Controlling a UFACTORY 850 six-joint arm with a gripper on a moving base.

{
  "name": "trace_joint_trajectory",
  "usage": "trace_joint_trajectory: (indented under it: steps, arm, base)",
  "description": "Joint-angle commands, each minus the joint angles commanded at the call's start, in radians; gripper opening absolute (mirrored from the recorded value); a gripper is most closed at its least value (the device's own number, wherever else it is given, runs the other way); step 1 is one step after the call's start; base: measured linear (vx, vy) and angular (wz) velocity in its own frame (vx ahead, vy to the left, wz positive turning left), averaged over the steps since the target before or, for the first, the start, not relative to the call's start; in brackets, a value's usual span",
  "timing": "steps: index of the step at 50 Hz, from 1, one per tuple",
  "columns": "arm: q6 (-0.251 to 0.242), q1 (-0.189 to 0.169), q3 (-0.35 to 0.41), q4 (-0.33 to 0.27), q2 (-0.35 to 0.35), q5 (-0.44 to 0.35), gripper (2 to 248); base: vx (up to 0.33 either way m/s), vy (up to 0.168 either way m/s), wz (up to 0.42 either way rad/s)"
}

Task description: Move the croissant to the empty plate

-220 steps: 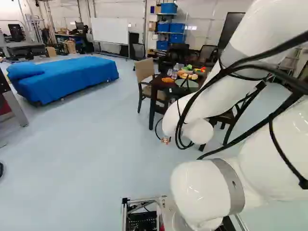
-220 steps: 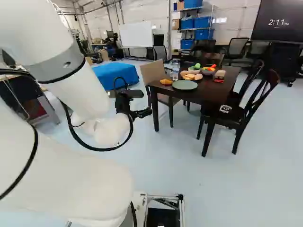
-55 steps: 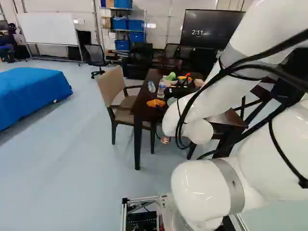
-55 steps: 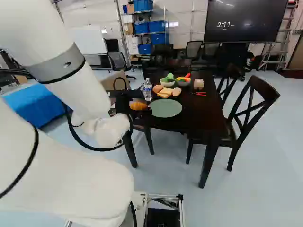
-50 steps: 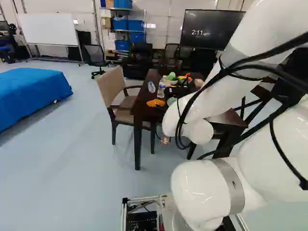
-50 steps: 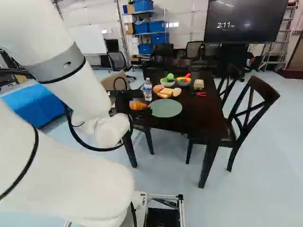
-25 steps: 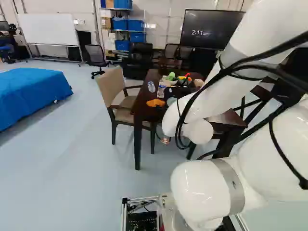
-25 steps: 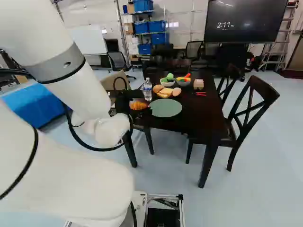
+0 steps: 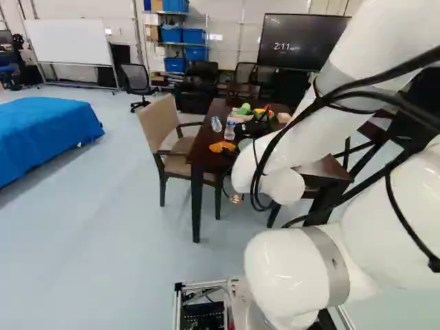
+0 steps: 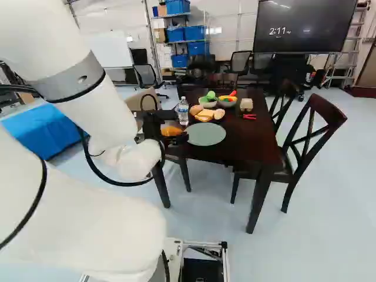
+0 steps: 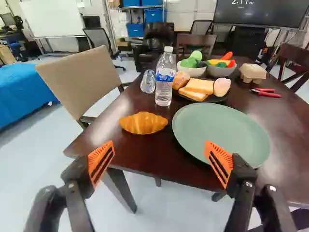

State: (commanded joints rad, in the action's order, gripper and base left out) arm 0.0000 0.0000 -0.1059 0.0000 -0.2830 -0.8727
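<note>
Gripper (image 10: 180,127) spread wide, croissant (image 11: 143,123) ahead, long axis crosswise, one tip toward green plate (image 11: 222,130). Base has moved closer to tabletop (image 11: 152,154) since earlier frame.

Golden croissant (image 11: 143,123) lying on dark table (image 11: 157,157), round green plate (image 11: 221,131) just beside it

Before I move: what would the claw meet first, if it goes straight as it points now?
Probably the water bottle, which stands ahead of the open claw, beyond the croissant; height is unclear.
</note>
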Motion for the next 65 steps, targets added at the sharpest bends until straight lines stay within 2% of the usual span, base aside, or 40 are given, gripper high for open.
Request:
trace_joint_trajectory:
  steps: [17,29,46,65]
  arm:
    - [0.0,0.003,-0.07,0.0,0.031,0.002,247]
    - [0.0,0.01,-0.133,0.0,0.069,0.035,247]
    - [0.0,0.023,-0.224,0.0,0.123,0.122,247]
    - [0.0,0.036,-0.325,0.0,0.18,0.261,247]
  base:
    - [0.0,0.0,0.0]
    - [0.0,0.0,0.0]
    - [0.0,0.0,0.0]
    - [0.0,0.0,0.0]
